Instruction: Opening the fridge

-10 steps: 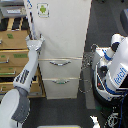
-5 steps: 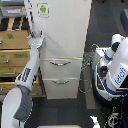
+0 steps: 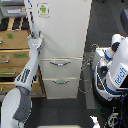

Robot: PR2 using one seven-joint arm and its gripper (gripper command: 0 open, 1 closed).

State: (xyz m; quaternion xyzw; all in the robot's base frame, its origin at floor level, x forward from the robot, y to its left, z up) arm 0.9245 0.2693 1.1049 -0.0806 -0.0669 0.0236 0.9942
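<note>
The fridge (image 3: 65, 35) is tall and off-white and stands in the middle of the exterior view. Its large upper door carries a green-logo sticker (image 3: 43, 8). Below are two drawers with curved silver handles, the upper (image 3: 60, 63) and the lower (image 3: 60, 81). My arm (image 3: 27, 70) rises from the lower left. My gripper (image 3: 35, 36) is at the upper door's left edge, closed on it. The door is still shut. The fingers are small and dark in this view.
A tan wooden drawer cabinet (image 3: 12, 55) stands right against the fridge on the exterior view's left, behind my arm. A white robot body with cables (image 3: 112, 70) stands on the exterior view's right. Dark floor (image 3: 65, 112) lies in front of the fridge.
My gripper has moved up and slightly to the exterior view's left along the door's left edge. The door edge has not moved.
</note>
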